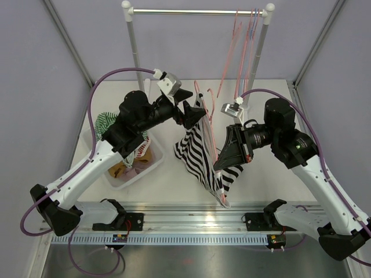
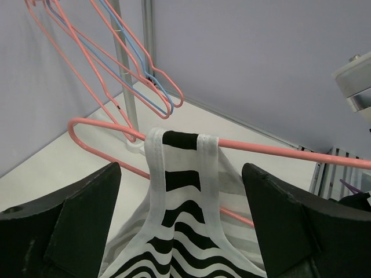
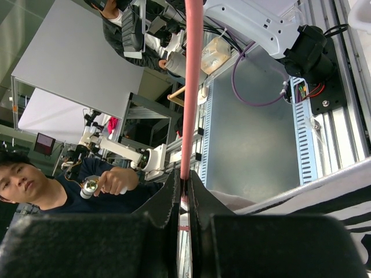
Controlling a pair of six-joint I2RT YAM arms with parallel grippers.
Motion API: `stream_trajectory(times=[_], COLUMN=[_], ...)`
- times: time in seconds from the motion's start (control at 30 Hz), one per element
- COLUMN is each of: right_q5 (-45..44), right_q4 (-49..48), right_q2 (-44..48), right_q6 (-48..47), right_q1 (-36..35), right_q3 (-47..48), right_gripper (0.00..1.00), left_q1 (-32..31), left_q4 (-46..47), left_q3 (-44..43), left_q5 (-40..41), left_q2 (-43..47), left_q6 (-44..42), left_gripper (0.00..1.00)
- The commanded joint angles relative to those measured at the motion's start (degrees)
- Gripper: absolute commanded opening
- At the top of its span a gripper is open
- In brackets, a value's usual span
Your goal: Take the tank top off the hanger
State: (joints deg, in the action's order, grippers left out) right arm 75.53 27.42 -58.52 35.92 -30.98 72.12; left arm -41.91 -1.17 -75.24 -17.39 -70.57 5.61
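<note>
A black-and-white striped tank top (image 1: pixel 194 153) hangs on a pink hanger (image 1: pixel 211 124) held above the table's middle. In the left wrist view one strap (image 2: pixel 181 185) is looped over the hanger's pink wire (image 2: pixel 278 152). My left gripper (image 2: pixel 181 171) stands open, a finger on each side of that strap without touching it; from above, the left gripper (image 1: pixel 197 114) is at the garment's top left. My right gripper (image 1: pixel 218 164) is shut on the hanger's wire (image 3: pixel 192 87), which is pinched between its fingertips (image 3: pixel 184 186). Striped cloth (image 3: pixel 342 194) shows beside them.
A metal clothes rack (image 1: pixel 197 10) stands at the back with spare pink and blue hangers (image 1: pixel 243 52) hooked on its right end. A white bin (image 1: pixel 152 164) of clothes sits on the table's left. An aluminium rail (image 1: pixel 191 219) runs along the near edge.
</note>
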Motion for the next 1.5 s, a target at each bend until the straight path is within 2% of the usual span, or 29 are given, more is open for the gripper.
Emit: stream_trajectory(times=[0.0,0.17,0.27,0.33,0.53,0.7,1.0,1.33,1.37,1.4,1.47], right_q5=[-0.4,-1.0,-1.3,-1.7,-2.7,-3.8,-5.6,-3.2,-2.9,-2.8,-2.5], right_q4=[-0.4,1.4,1.5,1.5,1.5,2.1,3.5,1.9,1.8,1.9,1.7], right_q2=[0.2,-0.5,-1.0,-1.2,-1.8,-1.9,-2.2,-0.5,-0.5,-0.5,-0.5], right_q6=[-2.3,-3.3,-3.1,-3.2,-2.6,-2.8,-3.9,-3.1,-3.1,-3.1,-2.9], right_q1=[-0.2,-0.2,-0.2,-0.2,-0.2,-0.2,-0.2,-0.2,-0.2,-0.2,-0.2], right_q3=[4.0,4.7,5.0,5.3,6.6,6.9,7.0,6.6,6.5,6.5,6.3], right_gripper=[0.0,0.0,0.0,0.0,0.0,0.0,0.0,0.0,0.0,0.0,0.0], left_q1=[-0.4,-0.4,-0.4,-0.4,-0.4,-0.4,-0.3,-0.3,-0.3,-0.3,-0.4], left_q4=[1.7,1.1,-0.9,-1.5,-3.1,-2.2,2.5,-0.1,-0.1,-0.4,-0.9], left_q3=[-0.2,0.7,0.7,0.7,0.1,0.6,2.4,1.2,0.9,0.5,-0.8], left_q5=[-1.6,-2.1,-2.7,-3.4,-6.3,-7.1,-5.7,0.1,0.3,0.3,0.6], left_q2=[0.8,1.8,2.2,2.2,2.1,3.2,4.6,1.4,0.7,0.3,-0.8], left_q6=[-1.6,-2.9,-3.5,-3.8,-4.2,-3.5,0.3,-2.1,-2.2,-2.4,-2.7], left_gripper=[0.87,0.79,0.79,0.8,0.95,0.99,0.99,0.99,0.98,0.91,0.89])
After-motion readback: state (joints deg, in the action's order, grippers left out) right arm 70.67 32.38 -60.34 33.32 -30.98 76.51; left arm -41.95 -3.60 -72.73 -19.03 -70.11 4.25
